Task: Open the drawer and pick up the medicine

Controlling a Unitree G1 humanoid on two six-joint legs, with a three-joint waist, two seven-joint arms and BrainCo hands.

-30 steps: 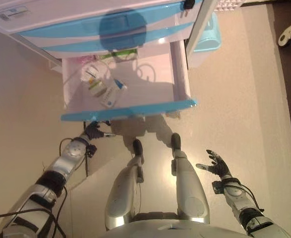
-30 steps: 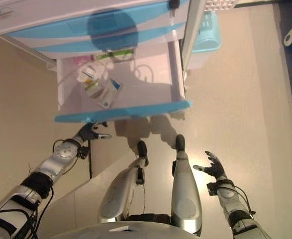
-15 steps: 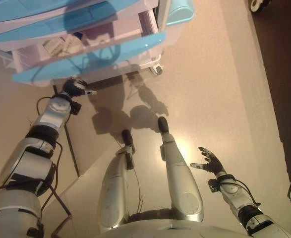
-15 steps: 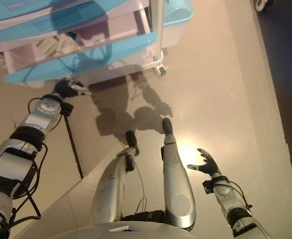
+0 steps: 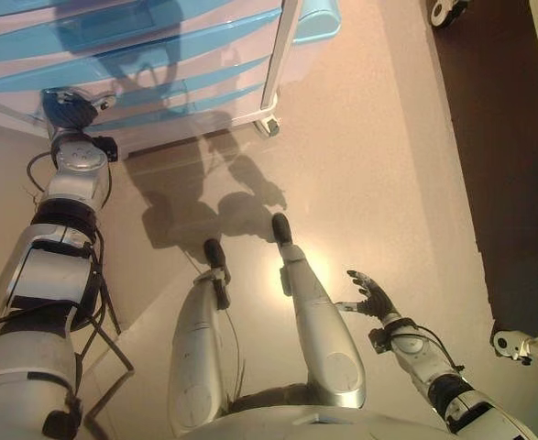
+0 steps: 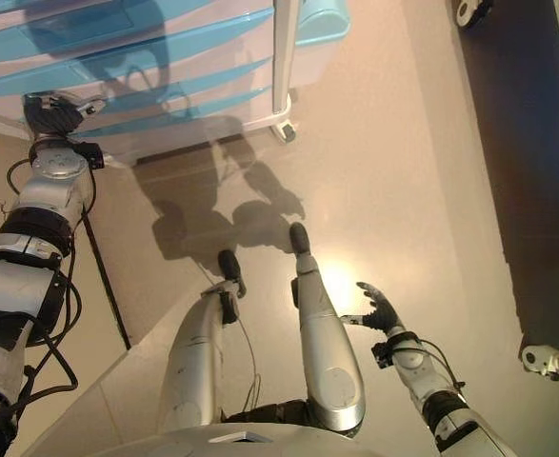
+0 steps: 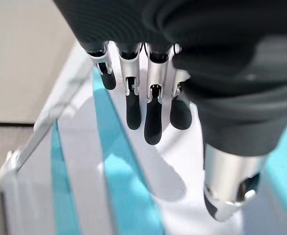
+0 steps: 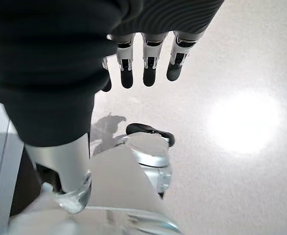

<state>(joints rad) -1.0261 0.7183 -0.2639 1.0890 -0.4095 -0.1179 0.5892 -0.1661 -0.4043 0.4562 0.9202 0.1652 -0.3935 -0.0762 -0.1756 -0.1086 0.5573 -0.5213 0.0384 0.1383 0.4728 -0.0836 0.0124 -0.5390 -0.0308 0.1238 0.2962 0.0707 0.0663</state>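
The white drawer cabinet with light blue fronts stands at the top left. All its drawers look pushed in, and no medicine shows in any view. My left hand is at the cabinet's lower left front, against a blue drawer front. In the left wrist view its fingers are straight and hold nothing, pointing at the blue strips. My right hand is open and empty, low on the right over the floor; it also shows in the right wrist view.
A light blue bin stands against the cabinet's right side. The cabinet rests on small casters. A dark floor area runs down the right side. A white wheeled foot shows at the lower right, and another wheel at the top right.
The camera has shifted. The drawer that stood open with packets in it is now pushed in and its contents are hidden. My left hand has risen to the cabinet front.
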